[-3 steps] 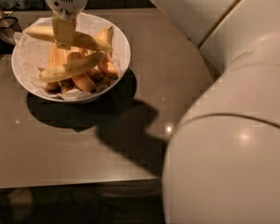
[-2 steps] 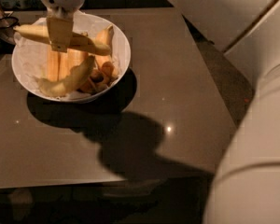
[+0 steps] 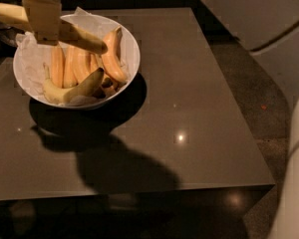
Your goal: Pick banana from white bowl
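My gripper [image 3: 42, 21] is at the top left, above the white bowl [image 3: 130, 48], and is shut on the long pale-yellow banana [image 3: 84, 40]. The banana is held level, lifted clear of the bowl's contents, with one end past the bowl's left rim and the other over its middle. In the bowl lie several stubby orange-toned bananas [image 3: 112, 59] and a curved pale banana with a dark tip [image 3: 72, 89], on crumpled white paper.
The bowl stands at the back left of a dark glossy table [image 3: 199, 108]. The robot's white arm and body [image 3: 269, 19] fill the right edge. Dark objects [image 3: 2, 34] sit behind the bowl at the far left. The floor [image 3: 274, 108] lies right of the table.
The gripper has risen with the long banana, lifting it higher above the bowl. The robot's body has swung out of the view's right side, uncovering more table.
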Tool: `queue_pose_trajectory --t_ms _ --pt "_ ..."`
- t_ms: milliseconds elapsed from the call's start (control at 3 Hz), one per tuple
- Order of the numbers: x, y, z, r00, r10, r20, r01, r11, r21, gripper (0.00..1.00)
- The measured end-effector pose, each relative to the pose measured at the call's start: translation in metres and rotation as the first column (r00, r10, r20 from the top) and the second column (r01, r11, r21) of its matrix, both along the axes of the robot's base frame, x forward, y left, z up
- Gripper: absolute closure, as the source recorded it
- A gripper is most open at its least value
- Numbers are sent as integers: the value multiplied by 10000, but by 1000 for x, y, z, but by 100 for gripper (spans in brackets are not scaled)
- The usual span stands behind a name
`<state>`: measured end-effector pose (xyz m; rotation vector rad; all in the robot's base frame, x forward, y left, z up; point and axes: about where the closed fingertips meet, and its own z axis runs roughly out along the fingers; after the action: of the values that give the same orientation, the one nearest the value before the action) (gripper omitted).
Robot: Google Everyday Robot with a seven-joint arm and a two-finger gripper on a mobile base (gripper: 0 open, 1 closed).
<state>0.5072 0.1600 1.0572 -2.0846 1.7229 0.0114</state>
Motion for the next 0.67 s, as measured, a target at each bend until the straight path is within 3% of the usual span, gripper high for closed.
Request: queue_pose_trajectory --t_ms 667 --pt "-34 -4 12 9999 -7 149 7 10000 -14 100"
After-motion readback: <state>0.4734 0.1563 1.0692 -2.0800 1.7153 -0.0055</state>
